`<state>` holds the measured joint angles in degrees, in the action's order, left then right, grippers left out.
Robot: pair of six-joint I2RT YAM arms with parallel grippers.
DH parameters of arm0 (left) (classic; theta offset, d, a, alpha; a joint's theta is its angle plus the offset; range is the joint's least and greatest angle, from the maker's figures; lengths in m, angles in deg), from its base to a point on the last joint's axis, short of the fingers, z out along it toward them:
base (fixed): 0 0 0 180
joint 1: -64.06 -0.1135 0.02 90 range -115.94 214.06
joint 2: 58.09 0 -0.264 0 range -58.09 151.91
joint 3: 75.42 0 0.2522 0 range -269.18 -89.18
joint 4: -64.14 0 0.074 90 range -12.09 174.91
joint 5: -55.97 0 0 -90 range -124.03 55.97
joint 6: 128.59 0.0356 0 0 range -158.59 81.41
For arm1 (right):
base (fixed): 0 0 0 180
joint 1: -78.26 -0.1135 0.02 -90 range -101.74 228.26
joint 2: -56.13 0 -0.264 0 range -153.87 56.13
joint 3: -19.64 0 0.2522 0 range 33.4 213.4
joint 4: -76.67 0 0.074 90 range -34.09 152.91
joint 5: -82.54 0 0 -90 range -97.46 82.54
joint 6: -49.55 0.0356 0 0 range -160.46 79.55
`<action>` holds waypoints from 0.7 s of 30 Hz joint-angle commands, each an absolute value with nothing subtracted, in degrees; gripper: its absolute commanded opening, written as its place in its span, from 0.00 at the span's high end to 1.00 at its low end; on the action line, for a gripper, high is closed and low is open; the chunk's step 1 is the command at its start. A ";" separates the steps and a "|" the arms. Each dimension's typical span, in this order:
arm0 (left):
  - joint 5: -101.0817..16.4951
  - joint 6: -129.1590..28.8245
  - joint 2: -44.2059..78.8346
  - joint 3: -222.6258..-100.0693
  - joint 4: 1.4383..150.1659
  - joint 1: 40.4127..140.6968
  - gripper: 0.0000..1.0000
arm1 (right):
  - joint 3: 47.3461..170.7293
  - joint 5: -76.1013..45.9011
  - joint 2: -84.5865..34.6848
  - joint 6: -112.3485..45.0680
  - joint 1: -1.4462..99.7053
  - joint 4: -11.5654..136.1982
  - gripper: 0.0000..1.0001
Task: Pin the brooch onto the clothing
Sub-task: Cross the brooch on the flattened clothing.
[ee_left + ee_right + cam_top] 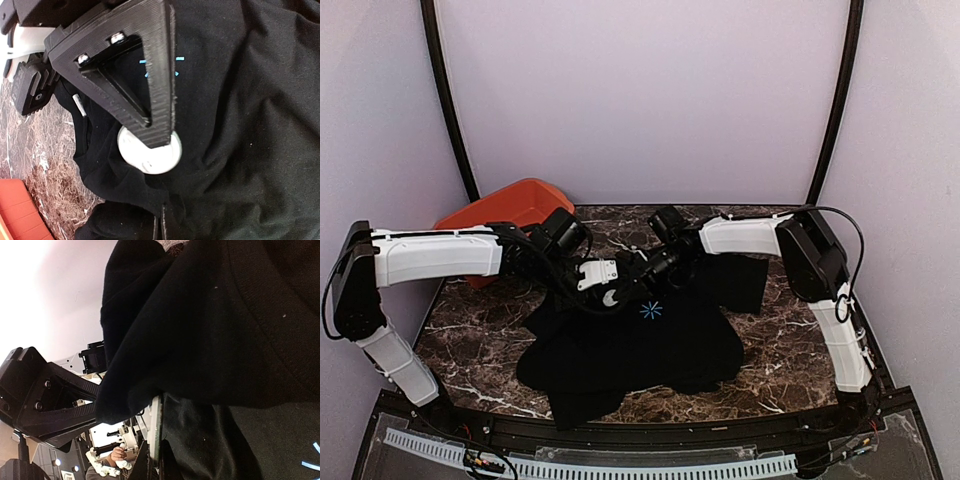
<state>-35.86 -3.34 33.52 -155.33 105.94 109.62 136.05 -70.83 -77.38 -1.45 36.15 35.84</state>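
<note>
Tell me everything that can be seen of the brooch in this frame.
The brooch is a small round flat disc, pale and smooth with a thin rim, lying flat against the black T-shirt near the blue print. The left gripper, shut, covers its upper edge. From the right wrist it shows edge-on, fabric draped over it.

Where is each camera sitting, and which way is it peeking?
Top external: up high behind the arms, looking down at the table and black T-shirt; left arm and right arm show whole.
Left wrist: on the left arm, looking close at the round brooch; its left gripper pokes in at the bottom.
Right wrist: on the right arm, looking sideways under raised cloth; its right gripper sits at the bottom, brooch edge-on at its tips.
Shared: both wrist views show the brooch and blue starburst print.
</note>
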 commanded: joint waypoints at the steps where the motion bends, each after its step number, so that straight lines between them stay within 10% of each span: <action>1: -32.98 -4.00 34.25 -155.07 107.78 109.93 0.99 | 136.85 -71.61 -76.46 -4.76 34.40 34.44 1.00; 21: -35.93 -2.12 32.50 -153.66 106.94 110.55 0.99 | 134.52 -69.52 -76.74 -3.93 35.29 33.75 1.00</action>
<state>-34.41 -3.02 34.07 -154.65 105.89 110.16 136.03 -70.53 -77.38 -6.50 33.05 32.87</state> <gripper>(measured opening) 0.009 0.021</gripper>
